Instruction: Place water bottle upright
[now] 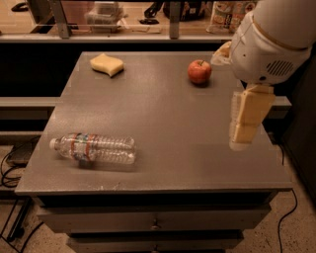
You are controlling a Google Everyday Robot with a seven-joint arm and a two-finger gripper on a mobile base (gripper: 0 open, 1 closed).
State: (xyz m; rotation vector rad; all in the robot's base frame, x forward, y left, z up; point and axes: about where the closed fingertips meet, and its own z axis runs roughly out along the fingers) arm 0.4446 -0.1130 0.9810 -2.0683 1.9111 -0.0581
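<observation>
The water bottle [94,148] lies on its side near the front left of the grey table [163,113]. It is clear and ribbed, with its white cap pointing left and a red, white and blue label band near the neck. My gripper [246,121] hangs down from the white arm [269,42] over the right side of the table, well above the surface. It is far to the right of the bottle and holds nothing that I can see.
A red apple [199,72] sits at the back right of the table, just left of the arm. A yellow sponge [106,64] lies at the back left. Behind the table runs a shelf with clutter [106,15]. Cables [10,163] lie on the floor to the left.
</observation>
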